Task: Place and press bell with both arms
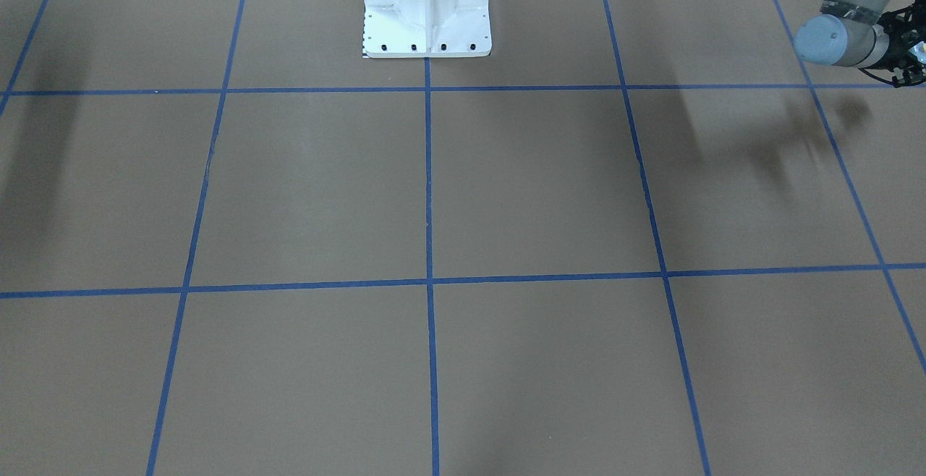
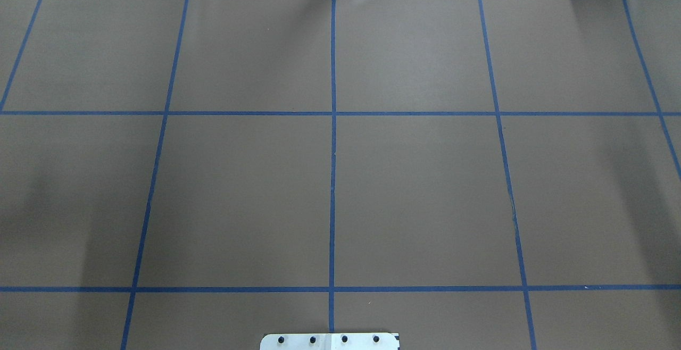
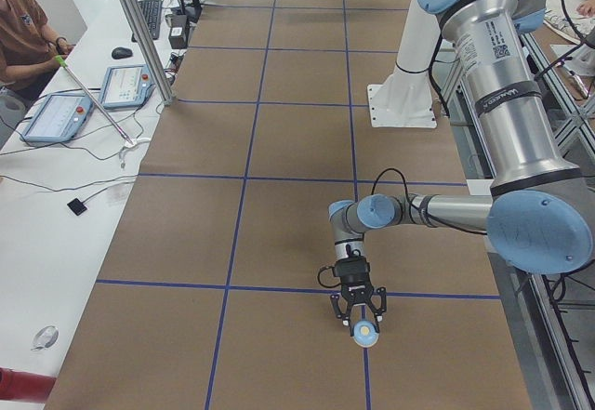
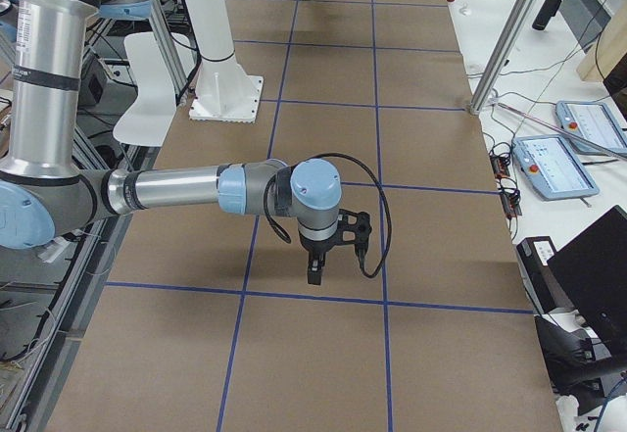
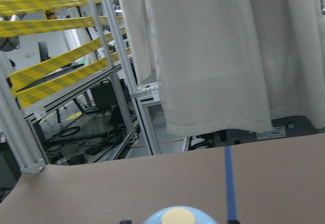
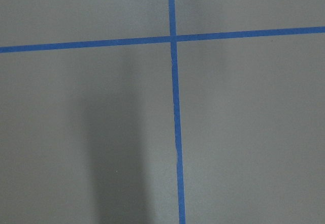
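Observation:
My left gripper [image 3: 361, 322] holds the bell [image 3: 366, 334], a small light-blue dome with a cream button, above the brown table near a blue tape line. In the left wrist view the bell [image 5: 177, 217] sits at the bottom edge between the finger ends. In the front-facing view the left gripper [image 1: 913, 53] is at the far right edge, aloft, with its shadow on the table below. My right gripper [image 4: 315, 277] points down well above the table near a tape crossing; it is wide open. Neither arm shows in the overhead view.
The white bolted pedestal [image 1: 427, 13] stands at the robot's side of the table [image 2: 330, 341]. Blue tape lines [image 6: 175, 132] divide the brown surface. An operator [image 3: 19, 29], tablets [image 3: 56, 117] and metal posts [image 3: 139, 29] line the far side.

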